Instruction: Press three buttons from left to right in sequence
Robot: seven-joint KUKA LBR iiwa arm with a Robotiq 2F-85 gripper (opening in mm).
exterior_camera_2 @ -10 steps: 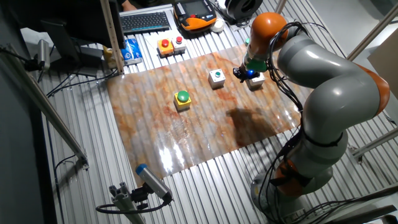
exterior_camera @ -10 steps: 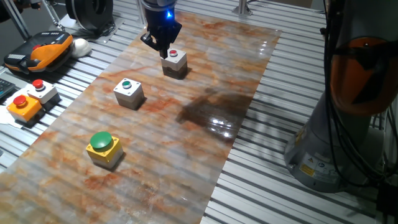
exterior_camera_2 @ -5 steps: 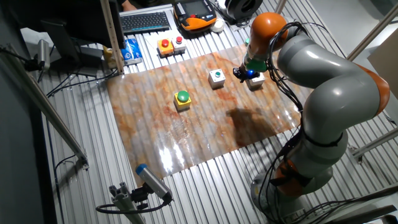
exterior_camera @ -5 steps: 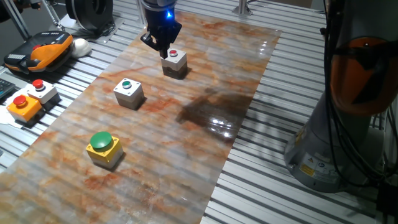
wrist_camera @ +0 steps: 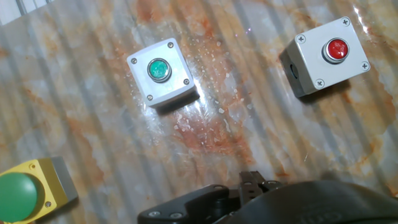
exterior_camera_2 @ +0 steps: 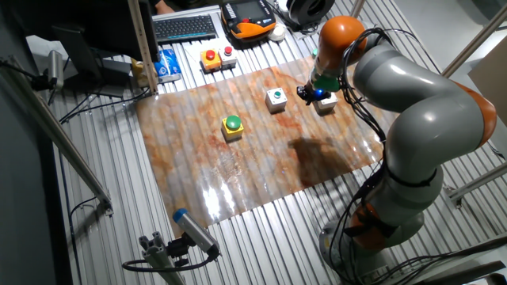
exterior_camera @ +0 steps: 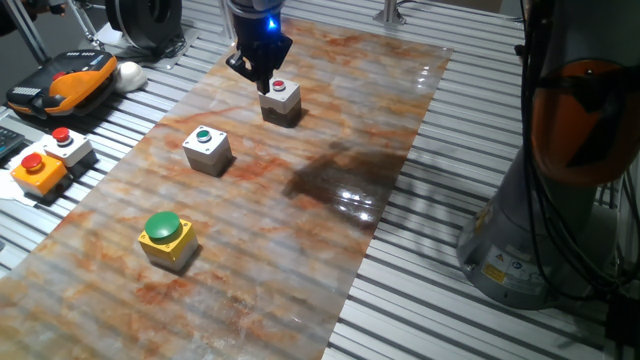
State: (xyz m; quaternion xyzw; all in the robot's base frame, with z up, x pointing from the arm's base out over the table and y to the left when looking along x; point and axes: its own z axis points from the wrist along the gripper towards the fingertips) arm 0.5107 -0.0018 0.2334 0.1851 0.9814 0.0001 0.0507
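Note:
Three buttons sit on the marbled mat. The light grey box with the small red button (exterior_camera: 281, 99) is farthest back, and it also shows in the hand view (wrist_camera: 328, 55). The light grey box with the small green button (exterior_camera: 207, 148) (exterior_camera_2: 276, 98) (wrist_camera: 160, 71) is in the middle. The yellow box with the green dome (exterior_camera: 166, 238) (exterior_camera_2: 232, 127) (wrist_camera: 28, 190) is nearest. My gripper (exterior_camera: 262, 84) (exterior_camera_2: 311, 93) hovers just left of the red-button box, well above the mat. Its fingertips (wrist_camera: 256, 181) meet in one point, shut on nothing.
An orange box with a red button (exterior_camera: 38, 170) and a grey box with a red button (exterior_camera: 68, 145) stand off the mat at the left. An orange-black pendant (exterior_camera: 62, 80) lies behind them. The arm's base (exterior_camera: 560, 180) fills the right side.

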